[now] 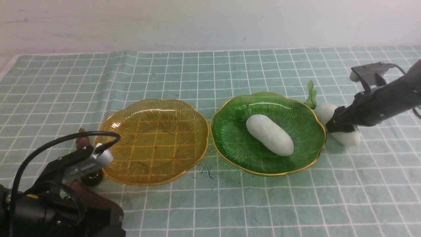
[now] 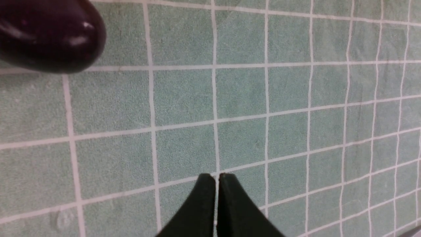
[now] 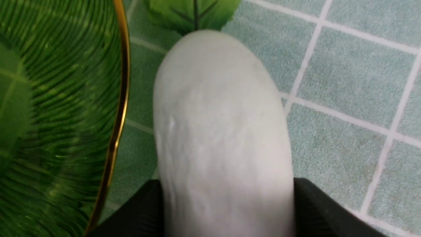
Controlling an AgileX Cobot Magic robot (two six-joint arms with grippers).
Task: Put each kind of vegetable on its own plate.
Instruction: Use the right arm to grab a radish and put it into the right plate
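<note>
One white radish (image 1: pixel 269 135) lies in the green plate (image 1: pixel 230 154). A second white radish (image 3: pixel 223 131) rests on the cloth just right of that plate, its green leaves (image 3: pixel 194 13) pointing away. My right gripper (image 3: pixel 227 197) straddles it, and both black fingers (image 3: pixel 144 204) press its sides. In the front view this gripper (image 1: pixel 338 126) covers the radish's middle. The amber plate (image 1: pixel 154 141) holds nothing. A dark purple eggplant (image 1: pixel 92 177) lies at its left edge, partly behind my left arm, and shows glossy in the left wrist view (image 2: pixel 49 36). My left gripper (image 2: pixel 216 176) is shut and holds nothing, over bare cloth.
A green checked cloth (image 1: pixel 204 75) covers the table up to a white wall. Small dark specks (image 1: pixel 207 171) lie on the cloth between the two plates. The left arm's camera and cable (image 1: pixel 88 161) fill the near left corner.
</note>
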